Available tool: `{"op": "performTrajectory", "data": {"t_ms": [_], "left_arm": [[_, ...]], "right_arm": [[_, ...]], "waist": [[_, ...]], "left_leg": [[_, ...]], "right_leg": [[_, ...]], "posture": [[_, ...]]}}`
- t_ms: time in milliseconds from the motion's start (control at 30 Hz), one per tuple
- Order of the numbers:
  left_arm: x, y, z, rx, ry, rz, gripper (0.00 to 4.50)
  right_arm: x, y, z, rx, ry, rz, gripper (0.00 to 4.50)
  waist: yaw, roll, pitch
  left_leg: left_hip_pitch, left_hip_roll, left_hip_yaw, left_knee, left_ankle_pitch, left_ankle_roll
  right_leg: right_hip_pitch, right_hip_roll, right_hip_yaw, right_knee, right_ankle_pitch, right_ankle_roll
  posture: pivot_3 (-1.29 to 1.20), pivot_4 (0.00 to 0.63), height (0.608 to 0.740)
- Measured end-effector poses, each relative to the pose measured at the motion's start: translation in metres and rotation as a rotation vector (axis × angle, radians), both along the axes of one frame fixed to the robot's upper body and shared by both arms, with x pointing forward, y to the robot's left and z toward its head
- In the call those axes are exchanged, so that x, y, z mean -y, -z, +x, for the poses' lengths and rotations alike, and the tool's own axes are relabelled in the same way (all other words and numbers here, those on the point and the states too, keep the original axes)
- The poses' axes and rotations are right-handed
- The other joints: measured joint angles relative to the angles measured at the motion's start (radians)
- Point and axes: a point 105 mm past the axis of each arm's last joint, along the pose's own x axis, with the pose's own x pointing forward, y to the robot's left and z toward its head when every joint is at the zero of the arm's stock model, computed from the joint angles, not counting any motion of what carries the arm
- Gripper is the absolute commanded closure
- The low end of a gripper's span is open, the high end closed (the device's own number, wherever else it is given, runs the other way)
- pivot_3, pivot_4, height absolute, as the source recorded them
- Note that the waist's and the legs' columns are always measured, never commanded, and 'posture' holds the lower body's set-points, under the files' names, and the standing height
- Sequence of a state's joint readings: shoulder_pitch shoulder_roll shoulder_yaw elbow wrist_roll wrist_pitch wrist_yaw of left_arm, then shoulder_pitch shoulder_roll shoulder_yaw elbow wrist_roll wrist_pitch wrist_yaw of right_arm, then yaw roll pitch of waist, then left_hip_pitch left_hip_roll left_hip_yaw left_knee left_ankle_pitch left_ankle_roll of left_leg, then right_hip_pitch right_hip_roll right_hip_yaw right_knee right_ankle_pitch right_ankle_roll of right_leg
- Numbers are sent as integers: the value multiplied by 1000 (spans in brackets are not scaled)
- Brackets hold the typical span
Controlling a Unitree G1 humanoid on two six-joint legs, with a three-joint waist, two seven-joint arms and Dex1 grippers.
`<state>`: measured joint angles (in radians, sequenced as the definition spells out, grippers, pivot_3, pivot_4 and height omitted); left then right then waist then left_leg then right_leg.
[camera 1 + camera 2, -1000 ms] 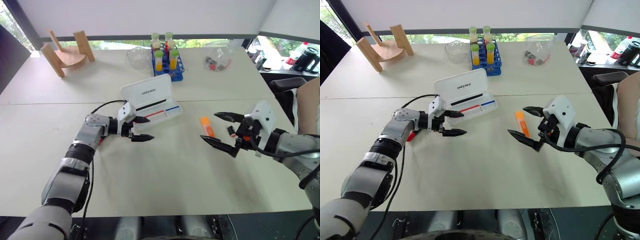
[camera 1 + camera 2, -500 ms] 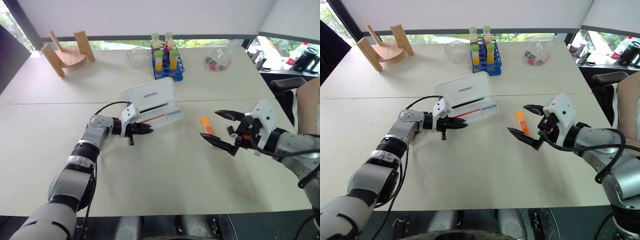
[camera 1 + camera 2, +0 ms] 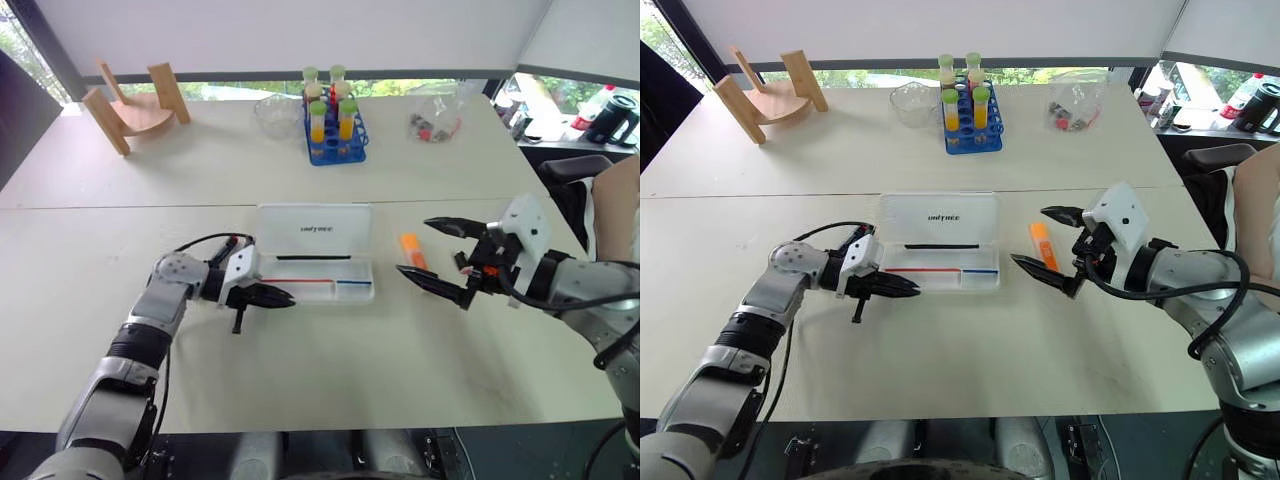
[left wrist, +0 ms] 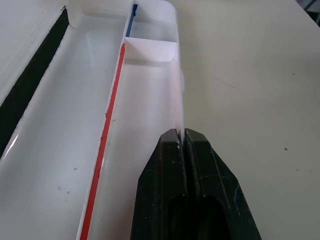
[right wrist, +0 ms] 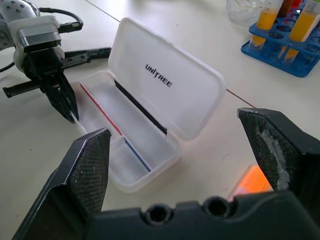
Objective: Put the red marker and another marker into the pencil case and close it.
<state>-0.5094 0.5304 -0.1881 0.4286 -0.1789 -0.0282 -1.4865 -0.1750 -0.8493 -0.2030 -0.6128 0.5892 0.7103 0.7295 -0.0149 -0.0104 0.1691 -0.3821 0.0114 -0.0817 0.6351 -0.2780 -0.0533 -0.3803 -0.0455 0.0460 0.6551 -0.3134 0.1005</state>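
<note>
Pencil case (image 3: 940, 240): open on the white table (image 3: 970, 340), lid raised with dark lettering on it, tray toward the robot; black stripe at the hinge, red and blue stripes along the tray floor.
Tray contents: nothing lying inside, as seen from the right wrist.
Left gripper (image 3: 283, 297): black fingers (image 4: 192, 200) pressed together on the thin front wall of the pencil case at its left end; wall edge pinched between the tips in the left wrist view.
Right gripper (image 3: 1045, 240): jaws spread wide, holding nothing, hovering above the table just right of the pencil case.
Orange highlighter (image 3: 413, 251): flat on the table between the pencil case and the right gripper, close under the spread fingers, touching neither finger as far as can be told.
Red marker: possibly the small red patch beside the left forearm (image 3: 852, 236), too hidden by arm and cable to be sure.
Small black piece (image 3: 461, 262): on the table near the right gripper, partly hidden.
Blue test-tube rack (image 3: 971, 128): far side of the table, tubes with orange and yellow liquid, green caps.
Clear glass bowl (image 3: 914, 101): just left of the rack.
Clear plastic bag (image 3: 1076, 105): right of the rack, small items inside.
Wooden stand (image 3: 768, 92): far left corner of the table.
</note>
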Motion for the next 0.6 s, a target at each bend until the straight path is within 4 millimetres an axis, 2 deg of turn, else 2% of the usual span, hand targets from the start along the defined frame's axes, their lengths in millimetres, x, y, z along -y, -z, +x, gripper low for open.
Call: {"op": "performTrajectory", "data": {"t_ms": [33,133,367,433,467,600], "left_arm": [[-1,0,-1,1,-1,3,4457],[-2,2,-2,-2,-18,6,3559],[2,1,-9,-5,-49,-25,63],[-1,-3,-12,-14,-86,-43,63],[-6,-15,-13,-11,-141,-84,63],[-36,-84,-12,134,-339,-186,63]], "right_arm": [[0,0,1,-2,0,-1,0],[-2,1,2,-2,-7,-8,0],[-3,1,5,-9,-22,-10,0],[-3,-1,6,-7,-30,-11,0],[-3,-3,8,-5,-38,-10,0],[-3,-6,12,-13,-58,-13,0]], "waist": [[0,0,0],[-2,0,0],[-1,0,0],[-3,0,0],[-7,-1,2],[-4,-1,3]], "left_leg": [[0,0,0,0,0,0],[0,0,0,0,0,0],[0,0,0,2,0,0],[0,0,0,2,0,0],[0,1,0,3,0,0],[-7,3,-2,8,0,0]], "right_leg": [[0,0,0,0,0,0],[0,0,0,0,0,0],[0,0,0,2,0,0],[0,0,0,3,0,0],[-1,0,1,5,0,0],[-8,1,1,10,0,0]], "posture": [[0,150,740],[0,150,740],[0,150,740],[0,150,740],[0,150,740],[0,150,740]]}}
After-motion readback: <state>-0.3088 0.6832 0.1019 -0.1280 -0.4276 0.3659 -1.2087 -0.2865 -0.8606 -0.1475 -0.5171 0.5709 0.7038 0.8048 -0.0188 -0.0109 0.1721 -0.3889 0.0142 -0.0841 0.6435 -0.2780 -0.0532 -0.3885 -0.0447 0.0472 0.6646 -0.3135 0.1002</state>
